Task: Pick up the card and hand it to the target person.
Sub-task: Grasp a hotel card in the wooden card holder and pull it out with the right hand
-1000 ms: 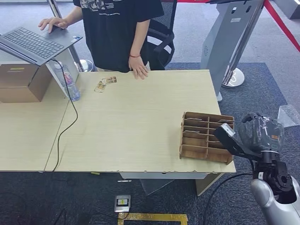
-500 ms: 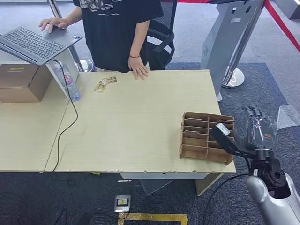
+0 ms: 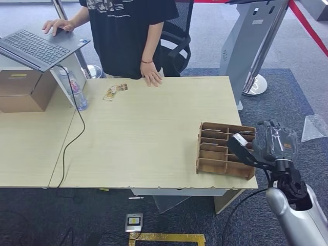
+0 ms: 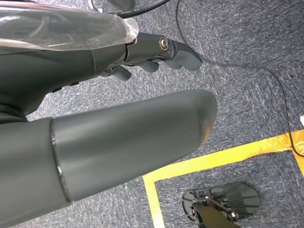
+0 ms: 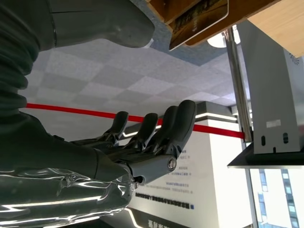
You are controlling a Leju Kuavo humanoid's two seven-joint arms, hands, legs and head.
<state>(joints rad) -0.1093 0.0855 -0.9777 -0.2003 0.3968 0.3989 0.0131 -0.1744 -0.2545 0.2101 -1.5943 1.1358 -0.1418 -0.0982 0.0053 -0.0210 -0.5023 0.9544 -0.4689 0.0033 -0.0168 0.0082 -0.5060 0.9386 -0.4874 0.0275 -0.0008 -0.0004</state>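
A brown wooden card rack (image 3: 217,148) stands at the table's near right corner. In the right wrist view a dark card (image 5: 199,16) sticks out of one of its slots. My right hand (image 3: 267,146) hangs just off the table's right edge, level with the rack. Its thumb reaches over the rack's right end, its fingers (image 5: 157,128) are stretched out and apart, and it holds nothing. The person (image 3: 127,36) stands at the far side with one hand (image 3: 151,77) resting on the table. My left hand (image 4: 90,61) hangs over the carpet, holding nothing.
Two small cards (image 3: 116,91) lie on the table (image 3: 155,133) near the person. On the left are a laptop (image 3: 38,46) on a stand, a water bottle (image 3: 75,89), a cardboard box (image 3: 23,89) and a black cable (image 3: 75,133). A grey stand (image 3: 251,46) rises beyond the right edge.
My right hand has moved left toward the rack, and its thumb now reaches over the rack's right end. The person and the cards on the table have not moved.
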